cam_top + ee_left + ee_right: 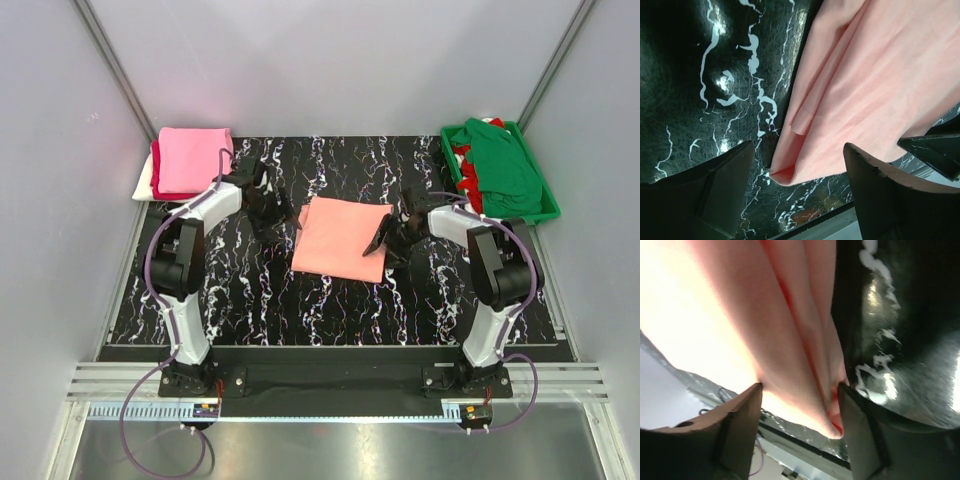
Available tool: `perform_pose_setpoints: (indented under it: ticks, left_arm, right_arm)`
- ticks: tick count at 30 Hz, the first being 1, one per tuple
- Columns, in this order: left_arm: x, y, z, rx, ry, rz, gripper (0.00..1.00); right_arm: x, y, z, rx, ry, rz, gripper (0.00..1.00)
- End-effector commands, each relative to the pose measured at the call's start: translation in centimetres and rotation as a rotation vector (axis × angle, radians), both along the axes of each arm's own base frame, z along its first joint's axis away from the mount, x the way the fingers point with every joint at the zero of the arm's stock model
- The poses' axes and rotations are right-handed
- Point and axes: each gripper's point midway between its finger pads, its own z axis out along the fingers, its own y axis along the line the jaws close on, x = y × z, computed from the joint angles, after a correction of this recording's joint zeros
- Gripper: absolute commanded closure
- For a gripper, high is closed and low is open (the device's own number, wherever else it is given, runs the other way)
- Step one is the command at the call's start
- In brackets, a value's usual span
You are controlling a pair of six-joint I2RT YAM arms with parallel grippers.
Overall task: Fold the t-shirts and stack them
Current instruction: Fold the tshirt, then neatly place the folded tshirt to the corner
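Salmon-peach soft cloth t-shirt is lying folded mid-table on the black marbled tabletop, nearly square, running slightly longer left to right. We're judging it light and limp, best pinched at its side edges. Left gripper and right gripper are straddling those edges, unclenched.

t-shirt centre; stack back-left; tray back-right

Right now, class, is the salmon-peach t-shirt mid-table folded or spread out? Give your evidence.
Folded: the salmon-peach t-shirt is a compact rectangle, no sleeves showing; the left wrist view shows stacked layers at its corner.
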Motion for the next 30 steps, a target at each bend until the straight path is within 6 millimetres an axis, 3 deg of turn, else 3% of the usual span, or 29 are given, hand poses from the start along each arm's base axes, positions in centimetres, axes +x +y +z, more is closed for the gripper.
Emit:
perform_pose_setpoints:
  ticks: [1, 5, 7, 10, 13, 15, 18, 20, 21, 23, 24, 28, 30]
  left_arm:
    - [1.8, 0.1, 1.2, 0.016, -0.109, -0.035, 0.23]
    - [3.1, -0.3, 0.9, 0.011, -0.122, -0.062, 0.27]
    - [4.2, -0.7, 1.6, 0.003, -0.160, -0.077, 0.28]
    - [5.7, -1.3, 1.9, -0.008, -0.205, -0.108, 0.28]
    - [7.0, -1.9, 1.4, -0.014, -0.223, -0.139, 0.27]
    - [7.6, -2.2, 0.4, -0.017, -0.220, -0.147, 0.26]
    - [8.6, -2.9, -0.2, -0.043, -0.231, -0.157, 0.23]
    - [8.9, -3.4, -0.8, -0.071, -0.234, -0.165, 0.21]
    - [9.0, -3.5, -1.0, -0.078, -0.233, -0.165, 0.21]
    - [9.1, -3.9, -1.7, -0.098, -0.236, -0.170, 0.20]
    - [9.2, -4.2, -1.6, -0.109, -0.242, -0.172, 0.20]
    - [9.2, -4.9, -2.7, -0.124, -0.239, -0.191, 0.20]
    - [9.1, -5.0, -3.6, -0.108, -0.215, -0.195, 0.21]
  right_arm:
    - [0.6, -2.3, 1.2, -0.117, -0.076, 0.001, 0.29]
    - [1.9, -2.4, 4.9, -0.128, -0.144, 0.024, 0.26]
    - [1.9, -2.6, 6.5, -0.136, -0.172, 0.032, 0.25]
    - [2.7, -3.2, 8.7, -0.143, -0.221, 0.033, 0.16]
    - [4.4, -4.5, 9.4, -0.143, -0.255, 0.004, 0.09]
    - [6.0, -5.6, 9.5, -0.132, -0.273, -0.027, 0.13]
    - [8.0, -6.2, 8.1, -0.110, -0.262, -0.052, 0.32]
    - [9.4, -6.1, 7.8, -0.107, -0.271, -0.053, 0.39]
    - [9.8, -6.0, 6.3, -0.109, -0.243, -0.049, 0.41]
    - [10.9, -5.4, 5.6, -0.080, -0.249, -0.041, 0.46]
    - [11.1, -5.1, 3.9, -0.073, -0.215, -0.039, 0.48]
    - [11.1, -4.9, 0.6, -0.062, -0.155, -0.033, 0.70]
    - [11.0, -4.9, -0.5, -0.062, -0.144, -0.037, 0.75]
